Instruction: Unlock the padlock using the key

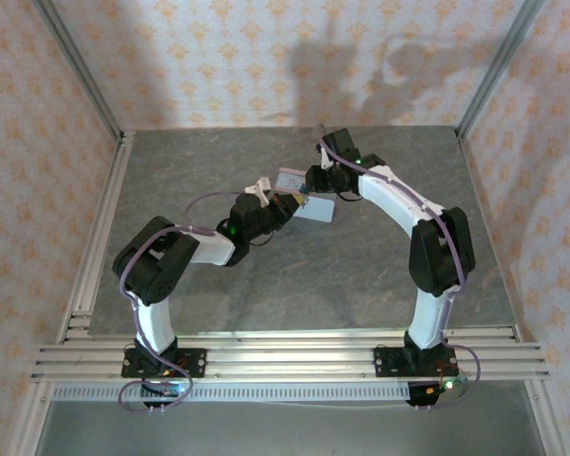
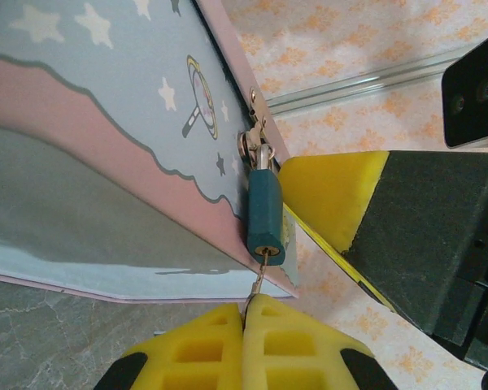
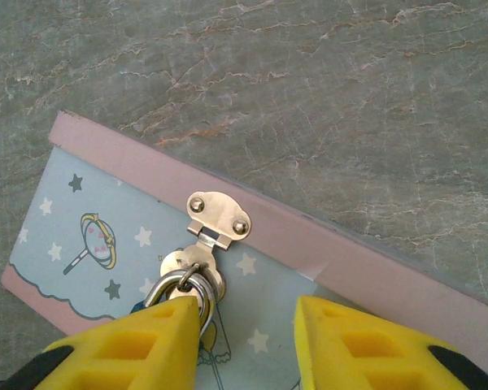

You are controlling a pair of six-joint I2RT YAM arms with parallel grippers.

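The small blue padlock (image 2: 265,218) hangs by its metal shackle (image 3: 177,284) from the hasp (image 3: 217,216) of a pale-blue cartoon tin (image 2: 106,97). The thin pale key (image 2: 262,275) points into the keyhole at the padlock's lower end. My left gripper (image 2: 248,313) is shut on the key's other end, right under the padlock. My right gripper (image 3: 248,345) hovers over the tin's face with its jaws apart. Its left finger (image 3: 138,349) covers the padlock's body. One of its yellow fingers (image 2: 329,199) stands close beside the padlock in the left wrist view.
The tin (image 1: 304,197) is tilted up above the middle of the grey stone-patterned table (image 1: 361,275), between both wrists. Patterned walls and metal rails close in the table on three sides.
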